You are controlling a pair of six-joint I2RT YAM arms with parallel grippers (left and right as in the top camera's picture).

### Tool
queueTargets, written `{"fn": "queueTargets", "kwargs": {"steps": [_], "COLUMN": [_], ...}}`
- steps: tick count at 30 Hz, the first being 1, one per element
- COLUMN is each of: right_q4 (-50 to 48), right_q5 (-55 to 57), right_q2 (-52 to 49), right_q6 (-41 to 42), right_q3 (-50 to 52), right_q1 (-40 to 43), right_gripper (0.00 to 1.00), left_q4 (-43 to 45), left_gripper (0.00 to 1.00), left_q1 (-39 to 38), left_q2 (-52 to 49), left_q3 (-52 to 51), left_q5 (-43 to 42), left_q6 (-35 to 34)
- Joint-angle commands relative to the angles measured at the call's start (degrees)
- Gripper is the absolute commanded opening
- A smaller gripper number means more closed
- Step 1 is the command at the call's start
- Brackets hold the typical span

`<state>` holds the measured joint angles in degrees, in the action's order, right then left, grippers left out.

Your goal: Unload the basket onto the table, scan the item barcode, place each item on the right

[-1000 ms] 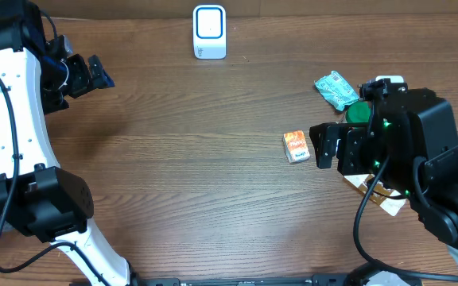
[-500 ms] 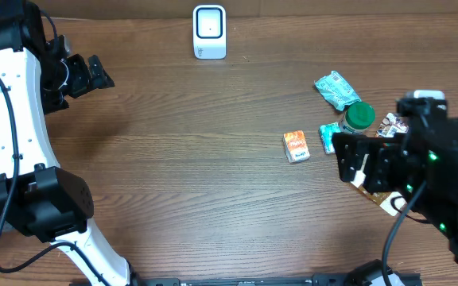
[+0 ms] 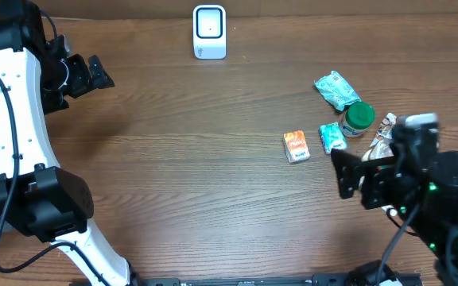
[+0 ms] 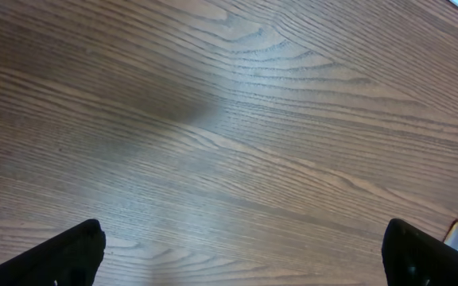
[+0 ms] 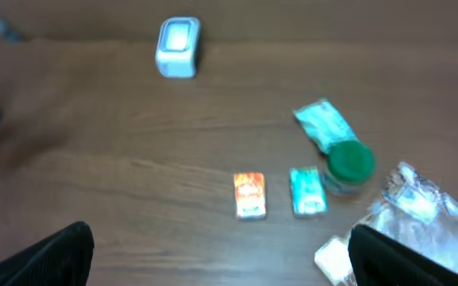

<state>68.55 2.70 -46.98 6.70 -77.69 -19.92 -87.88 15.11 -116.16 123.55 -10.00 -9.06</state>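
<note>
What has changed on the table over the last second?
The right end effector, open and empty, pulled back rightward and toward the near edge, uncovering the small teal packet and green-lidded jar. Nothing was gripped or released. The left end effector, small orange box, crumpled teal wrapper and white barcode scanner stayed put.

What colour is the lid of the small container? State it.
Green. The lid shows best in the overhead view.

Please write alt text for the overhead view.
A wooden table holds a white scanner at the far edge and, at right, an orange box, a teal packet, a teal box and a green-lidded jar. The left tool and right tool are open and empty.
</note>
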Motion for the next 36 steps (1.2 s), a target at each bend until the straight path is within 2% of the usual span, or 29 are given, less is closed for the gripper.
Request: {"fn": "queueTargets", "kwargs": {"steps": [1,3,13,20,28,36], "right_q4": [-6.3,-11.0,-41.2,-57.0,-60.8,-61.5], "right_q5": [-11.7,-14.2,-14.4,-14.1,-14.2,-12.6], "right_q2": [5.4,8.5,26.3,36.5,44.7,46.9], "right_q6": [-17.2,-20.2,-20.0,-14.9,-12.2,-12.3], "right_q3": [9.9,15.4,46.1,64.1,74.2,75.8], "right_q1": [1.3,1.8,5.2,6.3,6.3,6.2], "right_gripper": [1.00,1.00,1.00,1.00,1.00,1.00], "left_q4": [0.1,0.1,0.1,0.1,0.1,0.1], "left_gripper": [0.99,1.00,1.00,0.99,1.00,1.00], "left_q1": [0.2,0.2,0.2,0.2,0.2,0.2], "left_q2": [0.7,0.7,0.7,0.7,0.7,0.7], "left_q3": [0.8,0.8,0.8,0.8,0.8,0.8], "left_q5": [0.2,0.2,0.2,0.2,0.2,0.2], "left_q6": [-0.3,-0.3,-0.3,-0.3,-0.3,-0.3]}}
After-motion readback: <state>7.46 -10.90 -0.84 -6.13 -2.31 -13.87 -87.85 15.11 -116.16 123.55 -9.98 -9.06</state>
